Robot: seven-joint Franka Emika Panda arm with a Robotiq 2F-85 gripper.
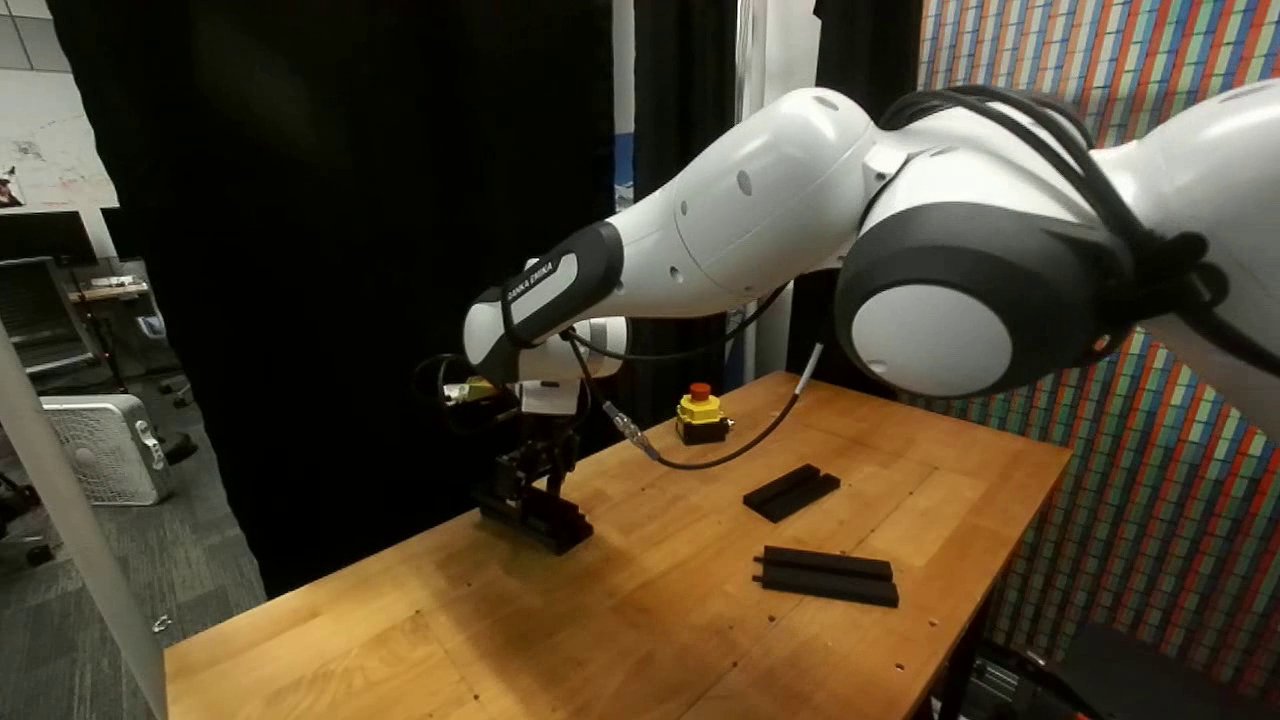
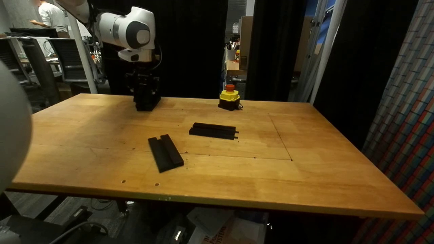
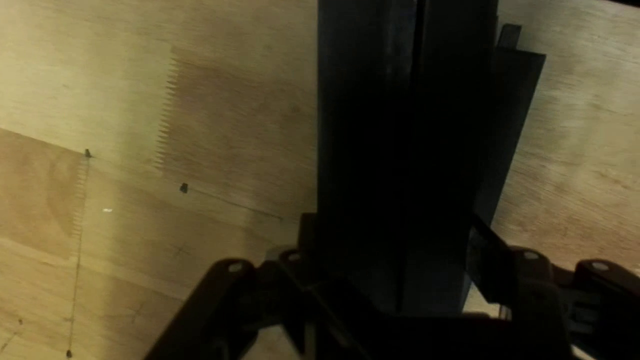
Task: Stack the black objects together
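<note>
Over the wooden table [image 2: 237,179], the jaws (spread to its width) grip a black bar [image 3: 375,150].

One flat, matte black bar [image 2: 166,154] and a second bar [image 2: 213,131], each split lengthwise by a groove or seam and tabbed at one end, lie apart, differently angled, on the tabletop [image 2: 237,179]; near its edge a third bar [image 3: 367,140], likewise split, is over a slightly skewed lower bar [image 3: 506,120] with one tab showing
</note>
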